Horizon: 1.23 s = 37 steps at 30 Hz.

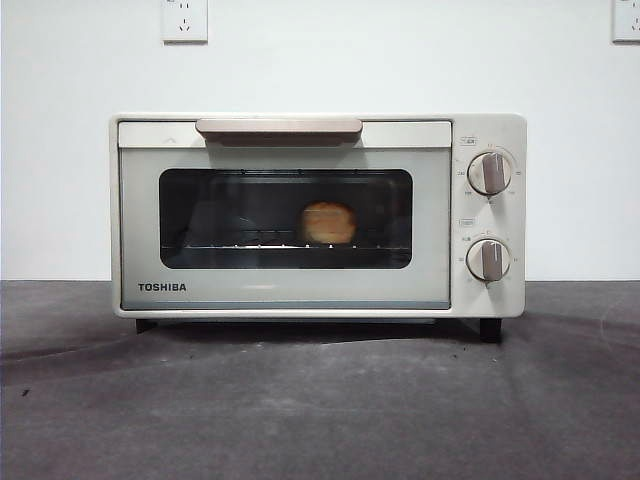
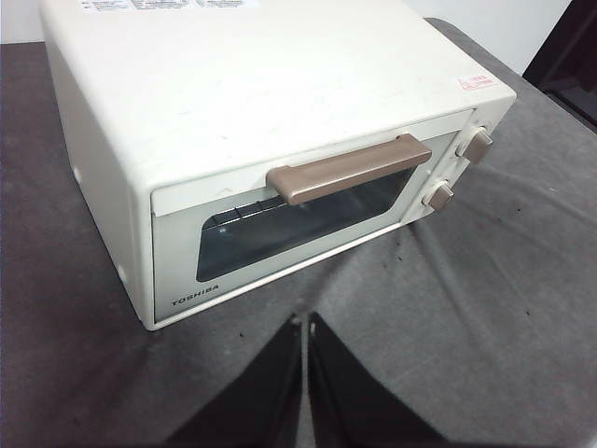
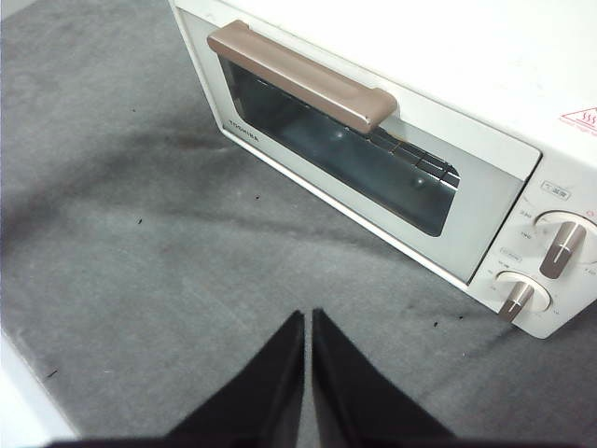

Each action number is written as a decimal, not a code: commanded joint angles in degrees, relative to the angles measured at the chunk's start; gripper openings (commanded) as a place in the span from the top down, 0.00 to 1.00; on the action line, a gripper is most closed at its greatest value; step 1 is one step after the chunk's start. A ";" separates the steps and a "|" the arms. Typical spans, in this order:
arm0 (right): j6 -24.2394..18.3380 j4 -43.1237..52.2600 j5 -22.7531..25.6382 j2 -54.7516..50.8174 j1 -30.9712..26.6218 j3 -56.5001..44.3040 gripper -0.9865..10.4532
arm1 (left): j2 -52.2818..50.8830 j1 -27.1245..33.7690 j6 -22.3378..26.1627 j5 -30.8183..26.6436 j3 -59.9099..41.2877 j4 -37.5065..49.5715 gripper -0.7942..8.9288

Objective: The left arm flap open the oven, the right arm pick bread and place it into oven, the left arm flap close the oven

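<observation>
The cream-white TOSHIBA oven (image 1: 290, 290) stands on the dark table with its glass door closed. Through the window the golden bread (image 1: 327, 222) rests on the wire rack inside. The tan bar handle (image 1: 279, 127) runs along the door's top edge. My left gripper (image 2: 306, 322) hovers above the table in front of the oven (image 2: 233, 84), jaws shut and empty. My right gripper (image 3: 309, 315) hangs over the table in front of the oven (image 3: 485, 84), also shut with nothing held. Neither arm shows in the front view.
Two round knobs (image 1: 489, 172) sit on the oven's right panel. The grey table surface (image 1: 320, 400) stretches in front of the oven. A white wall with sockets (image 1: 185, 20) stands behind. The table's edge (image 3: 19, 392) shows near the right gripper.
</observation>
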 commanded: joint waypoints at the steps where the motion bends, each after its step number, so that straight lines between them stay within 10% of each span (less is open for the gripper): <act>1: 0.15 0.59 0.07 0.37 0.35 0.17 0.91 | -1.05 -0.02 4.15 -0.24 1.07 0.33 0.90; 15: 0.15 0.59 0.07 0.37 0.35 0.17 0.91 | -22.69 9.68 6.25 -10.56 -22.12 37.46 0.90; 37: 0.15 0.59 0.07 0.37 0.35 0.17 0.91 | -39.89 12.35 5.66 -13.31 -51.89 36.37 0.90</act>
